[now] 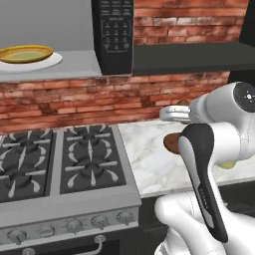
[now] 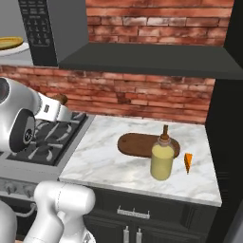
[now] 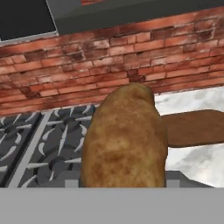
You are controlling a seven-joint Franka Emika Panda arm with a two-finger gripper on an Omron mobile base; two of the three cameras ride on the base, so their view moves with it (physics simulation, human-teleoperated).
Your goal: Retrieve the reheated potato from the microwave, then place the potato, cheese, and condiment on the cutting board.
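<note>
We have the potato (image 3: 124, 138) clamped between partly spread jaws of the gripper (image 2: 60, 102), above the stove's right edge, left of the cutting board (image 2: 137, 144). It looks firm, rounded, moderately heavy; gripping across its middle seems safest.

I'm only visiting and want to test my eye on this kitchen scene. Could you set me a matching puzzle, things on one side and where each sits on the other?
Things:
1. potato
2. bottle
3. cheese
4. yellow plate

Places:
A. on the shelf left of the microwave
B. on the marble counter, right of the bottle
C. held in the end effector, above the stove's edge
D. at the front edge of the board

Pairs: 1-C, 2-D, 3-B, 4-A
</note>
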